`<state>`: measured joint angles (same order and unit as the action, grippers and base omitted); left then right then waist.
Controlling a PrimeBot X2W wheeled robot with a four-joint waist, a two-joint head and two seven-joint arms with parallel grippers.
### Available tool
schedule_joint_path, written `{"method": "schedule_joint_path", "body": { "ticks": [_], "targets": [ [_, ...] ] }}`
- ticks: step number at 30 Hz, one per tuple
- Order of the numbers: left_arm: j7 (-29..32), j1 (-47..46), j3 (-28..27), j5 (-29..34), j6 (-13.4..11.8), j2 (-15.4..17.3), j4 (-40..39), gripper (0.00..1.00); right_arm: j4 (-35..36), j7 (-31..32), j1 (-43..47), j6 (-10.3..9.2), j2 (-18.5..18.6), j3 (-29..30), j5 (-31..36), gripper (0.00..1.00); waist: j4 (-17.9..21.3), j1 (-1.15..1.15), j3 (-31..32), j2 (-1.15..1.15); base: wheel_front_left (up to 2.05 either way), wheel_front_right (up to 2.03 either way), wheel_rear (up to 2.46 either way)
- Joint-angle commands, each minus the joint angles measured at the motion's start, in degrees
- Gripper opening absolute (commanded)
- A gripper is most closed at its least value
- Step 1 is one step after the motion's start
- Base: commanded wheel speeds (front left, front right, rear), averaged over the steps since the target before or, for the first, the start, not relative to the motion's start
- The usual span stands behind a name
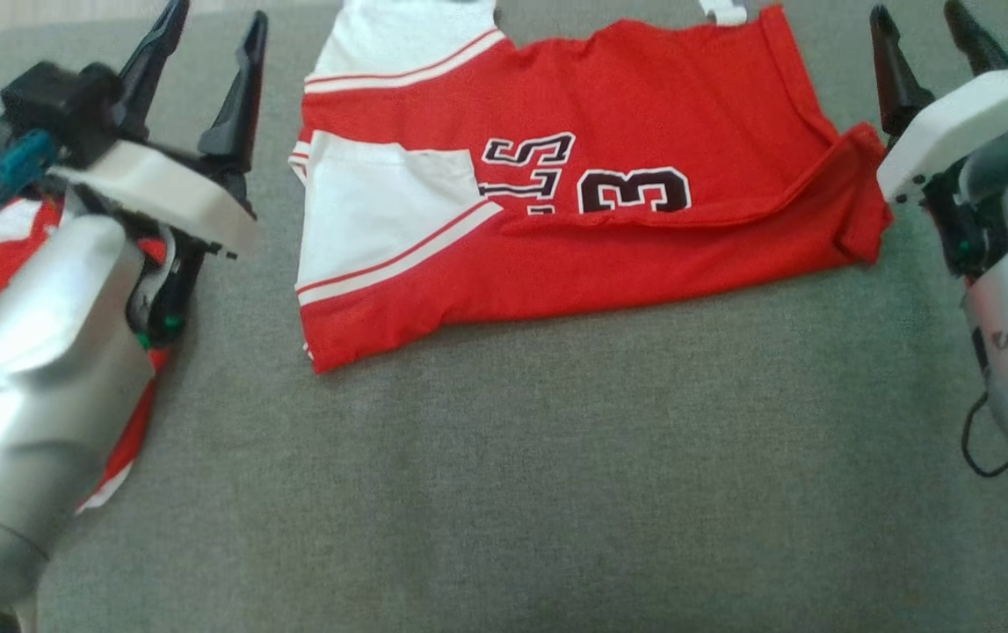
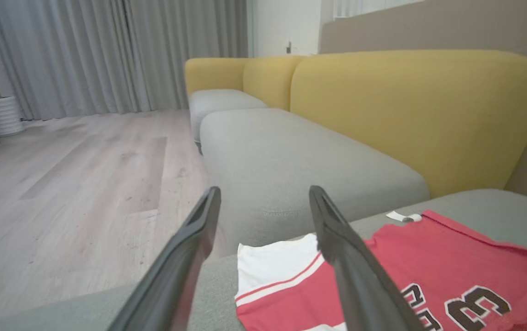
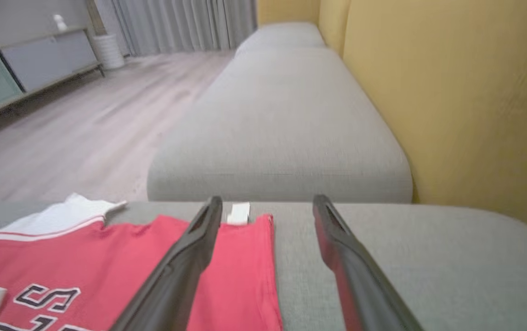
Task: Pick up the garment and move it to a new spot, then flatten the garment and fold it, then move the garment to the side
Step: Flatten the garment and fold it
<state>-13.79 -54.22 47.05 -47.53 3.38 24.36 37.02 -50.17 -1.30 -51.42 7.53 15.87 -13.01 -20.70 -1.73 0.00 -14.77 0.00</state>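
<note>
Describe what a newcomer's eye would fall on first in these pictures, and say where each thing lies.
The bright red and white jersey, folded with a dark number 3 showing, lies on the grey cushion, top centre of the head view. The left gripper and right gripper flank it, both open and empty. Behind, a yellow sofa back stands out.

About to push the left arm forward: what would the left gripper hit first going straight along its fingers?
Likely the grey sofa seat ahead, across the gap. The open left gripper points over the near cushion edge, and the jersey lies below that line. Depth is hard to judge.
</note>
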Motion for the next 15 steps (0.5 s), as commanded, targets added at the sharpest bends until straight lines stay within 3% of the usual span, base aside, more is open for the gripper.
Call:
{"method": "schedule_joint_path", "body": {
  "ticks": [1, 6, 9, 15],
  "targets": [
    [-0.87, 0.12, -3.84, -0.35, -0.98, 1.55, -1.76, 1.0, 2.49, -3.22, 1.65, -0.04, -0.02, -1.13, 0.13, 1.0, -0.21, 0.0, 1.68, 0.0, 0.0, 0.0, 0.0],
    [-1.17, 8.42, -13.74, 2.12, -4.34, -0.34, -10.98, 1.0, 5.9, -11.61, 7.46, -0.04, -0.51, -0.12, -0.17, 1.0, -0.14, 0.0, 5.11, 0.0, 0.0, 0.0, 0.0],
    [-1.18, 16.08, -21.05, 5.16, -6.09, -2.79, -17.8, 1.0, 8.78, -13.1, 11.77, -0.04, -2.45, 3.32, -0.58, 1.0, 0.25, 0.0, 7.2, 0.0, 0.0, 0.0, 0.0],
    [-1.19, 31.61, -30.39, 11.75, -7.03, -8.82, -26.75, 1.0, 13.98, -13.57, 22.09, -0.04, -7.27, 8.58, 2.73, 1.0, 1.36, 0.0, 10.3, 0.0, 0.0, 0.0, 0.0]
  ]
}}
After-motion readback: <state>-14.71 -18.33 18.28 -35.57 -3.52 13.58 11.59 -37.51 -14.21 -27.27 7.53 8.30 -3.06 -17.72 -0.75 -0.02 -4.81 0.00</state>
